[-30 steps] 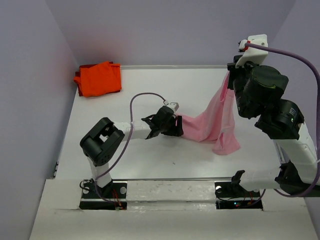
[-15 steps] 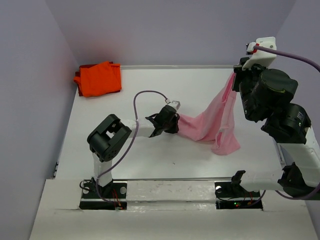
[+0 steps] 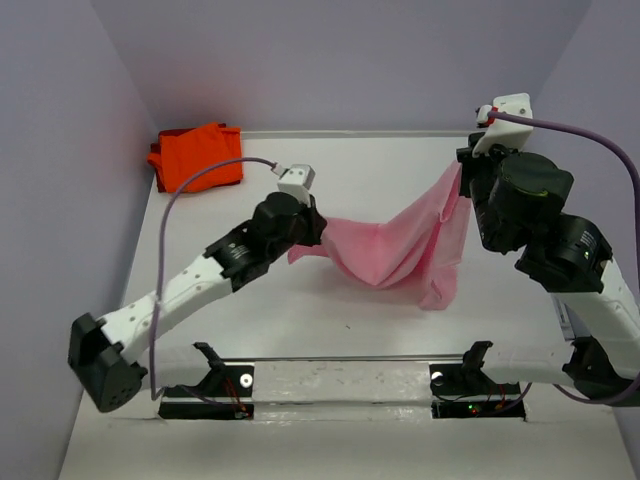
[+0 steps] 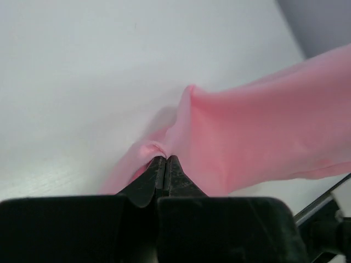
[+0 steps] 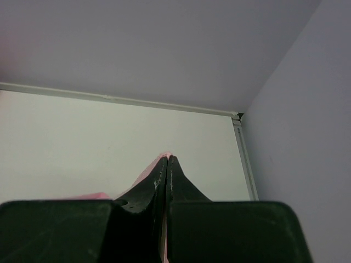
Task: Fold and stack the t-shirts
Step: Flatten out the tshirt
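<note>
So, starting from our side of the table: the left arm stretches out diagonally from its base. The left gripper is pressed together on a tiny pucker of the pink t-shirt. In the left wrist view only a small nub of cloth sits between the tips, so that's not much of a bite.

Further out, the pink shirt hangs between our two arms like a hammock. It sags in the middle, and its right side drops down to the table in a loose tail.

Beyond that, up on the right, the right gripper is squeezed shut on the shirt's upper edge, held higher than the left one. Its wrist view shows just a sliver of pink at the tips.

Way back in the far left corner sits the orange t-shirt. It looks folded already and is stacked on a dark red folded cloth, well apart from the pink shirt.

What worries us is that thin left pinch. If we spread the arms too hard to flatten the shirt, the cloth could pop right out and the whole thing would slump. We also can't tell whether we've grabbed matching corners. If not, it'll hang twisted and lay down crooked. The dragging tail could bunch under the shirt too.
</note>
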`<state>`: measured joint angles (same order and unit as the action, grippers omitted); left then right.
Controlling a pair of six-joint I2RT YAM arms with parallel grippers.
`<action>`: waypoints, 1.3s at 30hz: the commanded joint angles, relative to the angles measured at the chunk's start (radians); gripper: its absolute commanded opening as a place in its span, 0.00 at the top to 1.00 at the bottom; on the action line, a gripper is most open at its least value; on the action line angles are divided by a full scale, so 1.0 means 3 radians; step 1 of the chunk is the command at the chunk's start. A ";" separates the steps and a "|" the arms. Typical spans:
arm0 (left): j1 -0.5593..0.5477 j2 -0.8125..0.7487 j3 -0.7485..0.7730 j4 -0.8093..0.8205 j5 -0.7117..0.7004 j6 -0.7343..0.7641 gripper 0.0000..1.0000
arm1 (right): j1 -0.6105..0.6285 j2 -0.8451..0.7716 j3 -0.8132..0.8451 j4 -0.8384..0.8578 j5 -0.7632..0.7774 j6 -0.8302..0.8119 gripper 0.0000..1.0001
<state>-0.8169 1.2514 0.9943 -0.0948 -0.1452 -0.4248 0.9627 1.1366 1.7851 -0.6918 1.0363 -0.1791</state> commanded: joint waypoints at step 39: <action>0.1859 0.0321 -0.0420 0.0986 -0.0006 -0.0629 1.00 | -0.1690 0.1943 -0.0346 0.0608 -0.1546 0.1052 1.00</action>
<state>-0.2737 1.2808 0.8867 0.0166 -0.1074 -0.5892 0.4454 1.7405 1.6894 -0.5930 0.6422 0.0605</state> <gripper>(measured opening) 0.014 0.009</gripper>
